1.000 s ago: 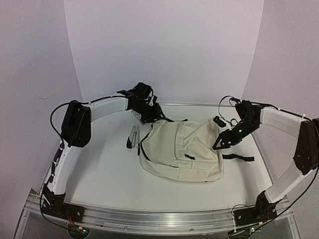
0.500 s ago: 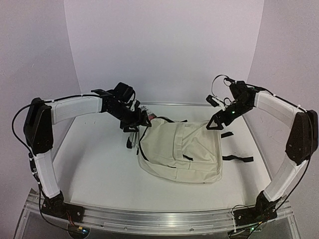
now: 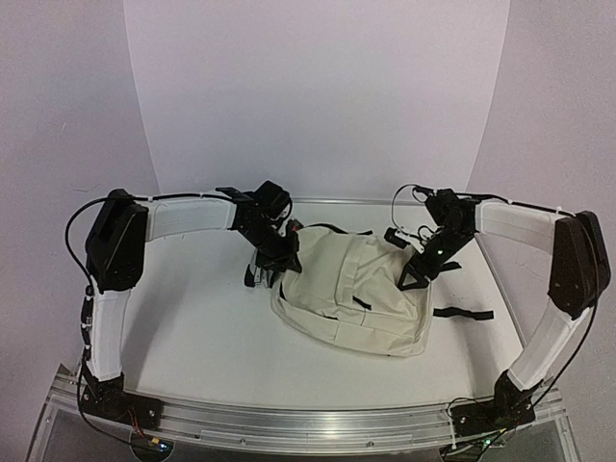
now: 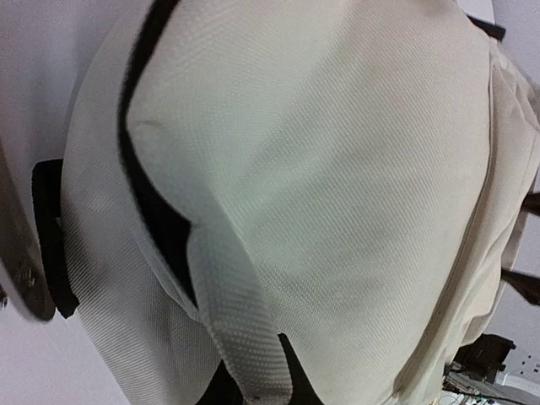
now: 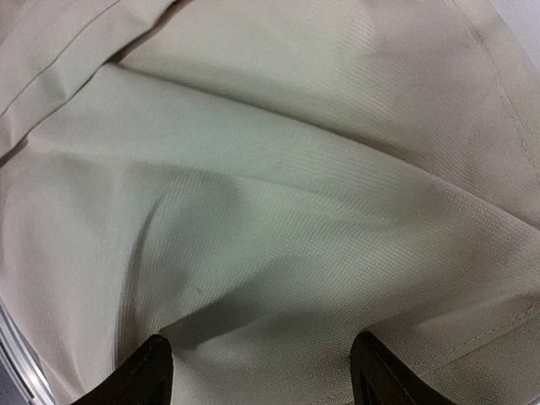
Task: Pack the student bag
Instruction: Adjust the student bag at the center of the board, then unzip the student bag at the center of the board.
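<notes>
Over the table [image 3: 192, 337], top cam first: the student bag [image 3: 351, 298] lies flat, a bit right of centre, cream side up, w/ two black straps [image 3: 462, 313] trailing off its right side toward the table's right rim. The left gripper [image 3: 279, 262] sits at the bag's upper-left corner and the right gripper [image 3: 416, 274] over its upper-right part. A small dark-and-silver item [image 3: 251, 276] lies just beside the bag's left edge, under the left arm (can't tell what it is from here). Left wrist cam: the tips are pressed together on a fold of cream cloth next to the black zipper line [image 4: 148, 202], so that gripper is pinching the bag. Right wrist cam: the fingers [image 5: 156, 375] stand spread wide, bag cloth fills the frame beyond them, and nothing looks gripped. My read is that we're at the opening step, getting the bag's mouth open before anything goes in; I can't see inside. The next move prob. needs the right gripper to close on cloth across the zip from the left's pinch, then a gentle pull apart, since soft fabric slips. Room: bare table on the near side and to the left; the far edge and back wall sit close behind both wrists, and the small item crowds the left arm.
</notes>
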`<state>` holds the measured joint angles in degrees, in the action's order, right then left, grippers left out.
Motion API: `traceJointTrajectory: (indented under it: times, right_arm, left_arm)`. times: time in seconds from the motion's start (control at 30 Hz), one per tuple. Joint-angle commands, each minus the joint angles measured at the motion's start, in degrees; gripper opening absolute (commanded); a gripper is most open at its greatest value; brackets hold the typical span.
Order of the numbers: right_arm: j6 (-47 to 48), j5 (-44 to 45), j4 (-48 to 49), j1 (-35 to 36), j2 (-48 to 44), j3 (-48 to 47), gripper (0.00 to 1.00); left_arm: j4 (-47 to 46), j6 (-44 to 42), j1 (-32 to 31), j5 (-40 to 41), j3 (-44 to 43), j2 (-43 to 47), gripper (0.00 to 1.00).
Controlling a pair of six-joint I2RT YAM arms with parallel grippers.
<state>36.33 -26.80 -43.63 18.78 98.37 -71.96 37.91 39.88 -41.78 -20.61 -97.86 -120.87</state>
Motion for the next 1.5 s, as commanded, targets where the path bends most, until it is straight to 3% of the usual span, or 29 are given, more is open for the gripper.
traceJointTrajectory:
  times: [0.0, 0.17, 0.23, 0.4, 0.53, 0.6, 0.83, 1.1, 1.2, 1.37, 1.47]
  right_arm:
    - [2.8, 1.86, -7.23, 0.31, -6.45, 6.72, 0.7]
    - [2.57, 0.35, -9.63, 3.15, -12.33, 10.13, 0.7]
    - [1.75, -0.93, -10.03, 3.56, -13.9, 8.48, 0.69]
    - [-4.0, -3.03, -7.87, 7.97, -17.6, 3.3, 0.66]
    - [-9.08, -2.23, -2.91, 11.23, -18.86, 2.17, 0.66]
    - [-11.62, -2.23, -0.71, 13.62, -17.82, 2.08, 0.65]
    - [-15.9, -1.38, 5.97, 18.78, -11.96, 2.62, 0.64]
    - [-17.13, -0.91, 9.46, 20.92, -5.2, 2.26, 0.6]
    - [-17.35, -0.58, 10.49, 21.0, -3.71, 2.51, 0.5]
    - [-17.28, 1.57, 10.76, 20.95, -2.57, 2.11, 0.24]
    - [-17.24, 4.52, 10.7, 20.98, -2.46, 1.65, 0.09]
  left_arm:
    - [-2.32, -2.71, 0.24, -0.95, -12.66, -6.93, 0.1]
    - [-1.57, -3.34, 0.38, -3.14, -20.34, -11.51, 0.12]
    - [-1.41, -3.53, 0.4, -3.31, -20.86, -11.52, 0.19]
    - [-0.52, -2.45, 1.62, -3.5, -15.63, -6.61, 0.51]
    - [-0.64, -1.08, 2.14, -0.12, -7.79, 2.31, 0.68]
    - [-1.87, 0.79, 2.14, 1.74, -1.56, 7.61, 0.72]
    - [-11.94, 8.63, 0.02, -1.19, 18.95, 19.38, 0.74]
    - [-14.84, 8.61, -7.63, -2.32, 20.32, 17.36, 0.77]
    - [-15.77, 9.31, -8.11, -2.06, 20.44, 15.88, 0.74]
    - [-17.41, 9.79, -8.08, -1.87, 20.86, 14.29, 0.65]
    - [-17.14, 9.54, -8.1, -2.15, 19.7, 12.63, 0.54]
